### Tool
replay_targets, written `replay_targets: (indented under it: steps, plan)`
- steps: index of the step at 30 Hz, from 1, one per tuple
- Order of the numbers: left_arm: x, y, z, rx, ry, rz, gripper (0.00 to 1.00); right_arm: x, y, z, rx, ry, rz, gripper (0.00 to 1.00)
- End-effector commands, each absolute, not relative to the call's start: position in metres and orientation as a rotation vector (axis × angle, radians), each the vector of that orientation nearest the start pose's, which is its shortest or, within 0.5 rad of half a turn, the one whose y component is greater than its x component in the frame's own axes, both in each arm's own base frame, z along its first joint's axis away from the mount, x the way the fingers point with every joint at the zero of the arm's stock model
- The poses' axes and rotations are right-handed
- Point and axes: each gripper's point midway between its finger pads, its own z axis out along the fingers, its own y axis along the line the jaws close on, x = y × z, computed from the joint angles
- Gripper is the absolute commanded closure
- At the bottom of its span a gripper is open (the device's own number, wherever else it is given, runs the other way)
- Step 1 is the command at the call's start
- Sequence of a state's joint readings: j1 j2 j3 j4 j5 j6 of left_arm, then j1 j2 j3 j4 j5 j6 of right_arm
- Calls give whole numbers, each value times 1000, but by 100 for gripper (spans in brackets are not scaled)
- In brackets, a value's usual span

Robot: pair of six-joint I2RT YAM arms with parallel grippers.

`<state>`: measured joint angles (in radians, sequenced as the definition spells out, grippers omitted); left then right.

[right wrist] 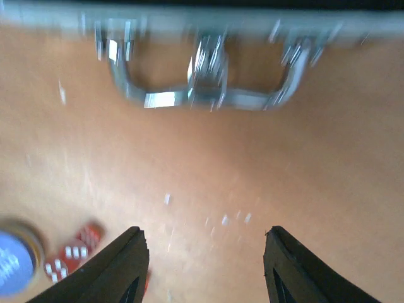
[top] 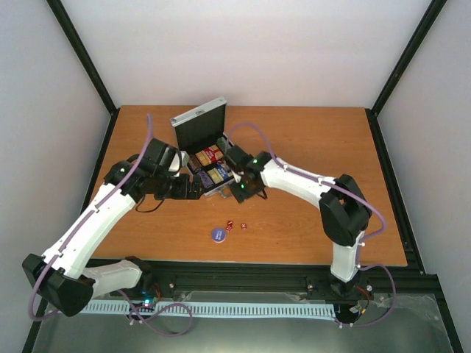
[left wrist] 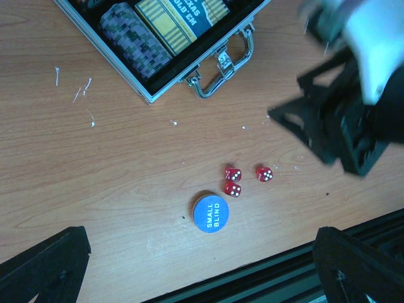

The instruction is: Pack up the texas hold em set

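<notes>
The silver case [top: 200, 121] stands open near the table's middle, its lid upright. It holds the red card box [top: 210, 155], the blue-yellow card box [top: 216, 174] and grey chip stacks [left wrist: 136, 39]. Its metal handle [left wrist: 219, 71] faces the near edge and shows blurred in the right wrist view [right wrist: 202, 96]. Three red dice [left wrist: 233, 174] and the blue disc [left wrist: 211, 213], marked SMALL BLIND, lie on the table in front of the case. My left gripper [left wrist: 202, 271] is open and empty above the table, behind and left of the disc. My right gripper [right wrist: 205, 265] is open and empty, just in front of the handle.
The wooden table [top: 309, 147] sits between white walls with black corner posts. A black rail [top: 257, 276] runs along the near edge. The right arm [left wrist: 344, 126] hangs close to the right of the dice in the left wrist view.
</notes>
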<state>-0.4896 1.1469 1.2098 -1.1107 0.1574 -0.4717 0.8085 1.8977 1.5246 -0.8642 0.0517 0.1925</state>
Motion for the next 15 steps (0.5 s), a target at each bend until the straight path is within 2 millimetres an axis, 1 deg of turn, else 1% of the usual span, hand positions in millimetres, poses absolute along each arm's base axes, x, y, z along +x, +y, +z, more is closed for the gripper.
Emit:
replay_targets:
  steps: [1,3,6,11,15]
  plan:
    - [234,-155,238,86,2629,-565,0,249,293,79,-898,2777,148,48]
    - [233,-154,238,83,2627,-565,0,231,291,71,-898,2809,180,47]
    - [232,-154,239,79,2624,-568,0,215,293,62,-900,2838,225,48]
    - [229,-152,236,73,2634,-566,0,205,304,55,-939,2841,240,48]
    - [227,-150,234,66,2636,-561,0,197,307,42,-970,2863,229,50]
